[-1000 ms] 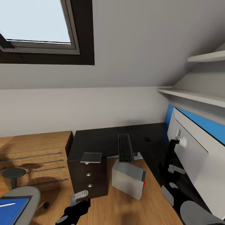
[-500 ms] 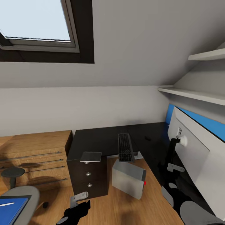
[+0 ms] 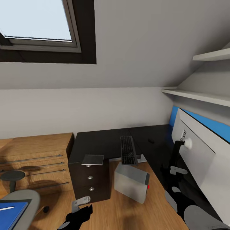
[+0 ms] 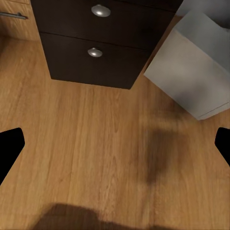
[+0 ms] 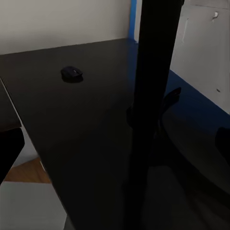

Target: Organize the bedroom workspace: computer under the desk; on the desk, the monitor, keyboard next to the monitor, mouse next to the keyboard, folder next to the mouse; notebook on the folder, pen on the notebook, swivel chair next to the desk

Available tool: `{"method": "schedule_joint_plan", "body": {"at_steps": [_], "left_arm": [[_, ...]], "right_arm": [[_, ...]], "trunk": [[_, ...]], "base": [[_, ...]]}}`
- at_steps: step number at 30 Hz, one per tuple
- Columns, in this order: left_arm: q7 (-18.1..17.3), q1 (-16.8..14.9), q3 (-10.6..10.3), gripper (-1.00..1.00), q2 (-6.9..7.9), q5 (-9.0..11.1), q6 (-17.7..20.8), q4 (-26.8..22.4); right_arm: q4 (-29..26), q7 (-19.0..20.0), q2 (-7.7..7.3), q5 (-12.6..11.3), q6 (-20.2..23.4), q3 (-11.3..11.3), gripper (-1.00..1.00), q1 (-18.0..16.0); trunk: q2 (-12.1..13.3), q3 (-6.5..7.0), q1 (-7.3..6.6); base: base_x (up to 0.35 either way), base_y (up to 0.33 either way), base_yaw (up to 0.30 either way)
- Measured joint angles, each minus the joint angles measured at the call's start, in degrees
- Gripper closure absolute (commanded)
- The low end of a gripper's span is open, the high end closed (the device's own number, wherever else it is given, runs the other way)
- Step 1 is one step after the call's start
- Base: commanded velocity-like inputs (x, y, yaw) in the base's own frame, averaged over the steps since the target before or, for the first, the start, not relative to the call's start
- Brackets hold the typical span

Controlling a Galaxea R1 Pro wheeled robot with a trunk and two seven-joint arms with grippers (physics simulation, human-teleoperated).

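The monitor [image 3: 198,159] is standing on the desk [image 3: 99,142], and its black stand [image 5: 153,96] is rising between the spread jaws of the right gripper [image 5: 115,146]. The jaws are standing open; whether either finger is touching the stand is hard to tell in the dark wrist view. Beyond these jaws, farther along the desk top, the mouse [image 5: 72,74] is lying, and to the left of it the keyboard [image 3: 128,150] is resting near the desk's front edge. So monitor, keyboard and mouse are on the desk, though their spacing probably needs tidying.

The left gripper [image 4: 115,148] is hanging open and empty over the plank floor [image 4: 96,158]. Ahead of its jaws are the drawer unit [image 4: 96,43] and the computer [image 4: 191,76], which is sitting on the floor at the desk's edge, seemingly only partly under it. The notebook [image 3: 93,159] is lying above the drawer unit.

Well off to the left gripper's outer side, the folder [image 3: 9,214] is lying on the swivel chair [image 3: 22,198] with the pen [image 3: 7,209] on it. The folder, the stacking and the chair remain to be done.
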Motion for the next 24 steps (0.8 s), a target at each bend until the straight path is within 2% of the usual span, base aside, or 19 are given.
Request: {"method": "schedule_joint_plan", "body": {"at_steps": [9, 13, 15, 24], "left_arm": [[-0.19, -0.02, -0.07, -1.00, 0.00, -0.06, -0.06, 1.53], [-0.26, -0.02, -0.20, -1.00, 0.00, -0.09, -0.10, 2.51], [-0.15, -0.02, -1.21, -1.00, 0.00, -0.12, -0.08, 3.34], [-0.01, -0.02, -1.57, -1.00, 0.00, -0.17, -0.09, 3.96]], "right_arm": [[-0.01, -0.12, 0.03, 0.03, -0.03, 0.00, -1.00, 0.00], [0.01, -0.14, 0.00, 0.04, 0.02, -0.07, -1.00, 0.00], [0.01, -0.14, 0.00, 0.03, 0.04, -0.09, -1.00, 0.00], [0.21, -0.14, -0.07, 0.04, 0.04, -0.09, -1.00, 0.00]], "trunk": [[0.00, 0.00, 0.00], [-0.01, 0.00, -0.03], [0.00, 0.00, -0.01], [0.00, 0.00, 0.00]], "base": [[0.000, 0.000, 0.000], [0.271, 0.000, 0.000], [0.040, 0.000, 0.000], [0.016, 0.000, 0.000]]}}
